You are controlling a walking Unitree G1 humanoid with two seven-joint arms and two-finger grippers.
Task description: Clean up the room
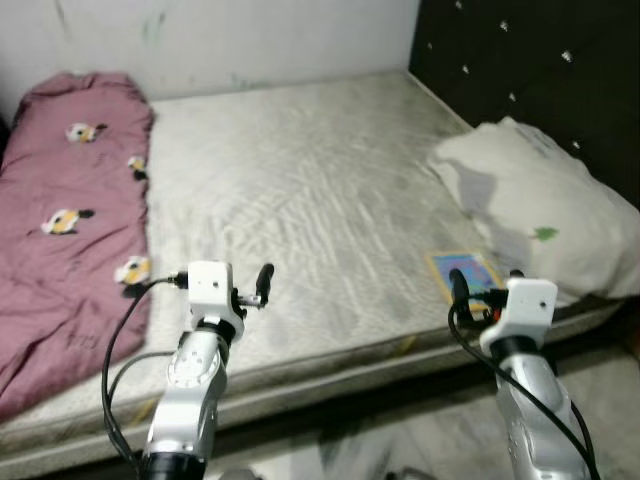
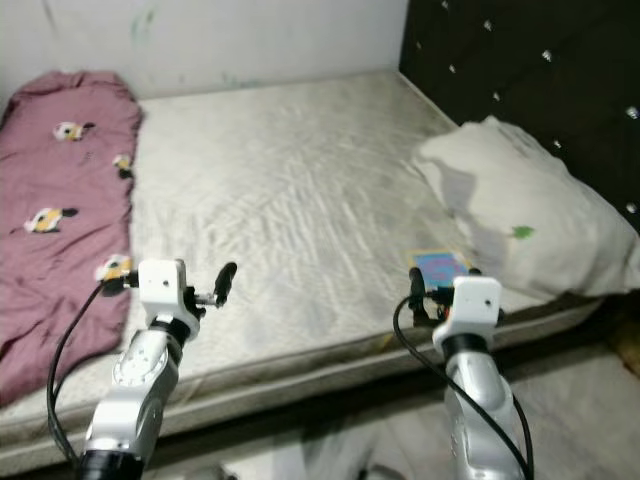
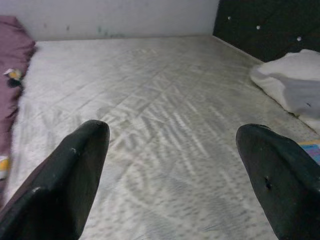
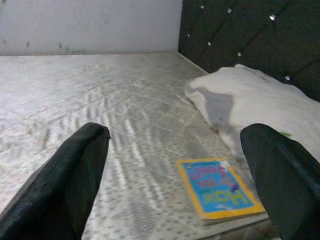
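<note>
Mattress (image 1: 300, 210) bare; book (image 4: 220, 188) beside pillow (image 1: 540, 205).

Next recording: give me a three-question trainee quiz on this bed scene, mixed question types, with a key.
1. True or false: the right gripper is shut on the book.
2. Multiple choice: where does the white pillow lie? A) against the dark headboard, on the robot's right B) on the floor C) on top of the maroon blanket
3. Fill in: the book lies on the mattress near its front edge, just in front of the ____ gripper.

Key: 1 false, its fingers are spread wide and the book lies untouched between them in the right wrist view; 2 A; 3 right. The left gripper is open too, over bare mattress.
</note>
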